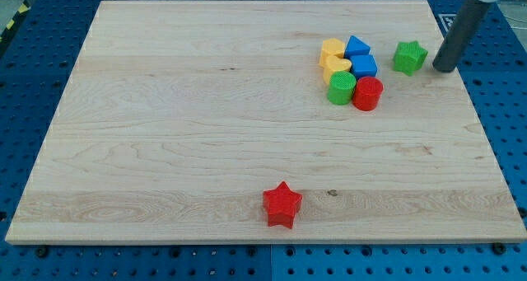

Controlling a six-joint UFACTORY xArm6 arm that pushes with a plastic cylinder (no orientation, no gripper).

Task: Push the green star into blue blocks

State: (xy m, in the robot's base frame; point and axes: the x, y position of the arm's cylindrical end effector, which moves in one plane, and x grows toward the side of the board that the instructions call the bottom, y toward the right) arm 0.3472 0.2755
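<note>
You have my tip standing at the far right of the board, just to the right of the green star, with a thin strip of wood showing between them; contact is not evident. The tool is a bare rod (nothing to clench or release), and it carries nothing.

The green star lies on the far right part of the board, near the cluster but apart from it. That cluster holds two blue blocks, an upper blue block with a pointed top and a lower blue block, with two yellow blocks on their left and a green cylinder and red cylinder on the near side.

The tip's station on the star's right appears deliberate: a leftward push would drive the star toward the blue pair. Risk, in my judgement, is the star rotating off line.

A red star sits well apart, near the front edge, irrelevant here.
</note>
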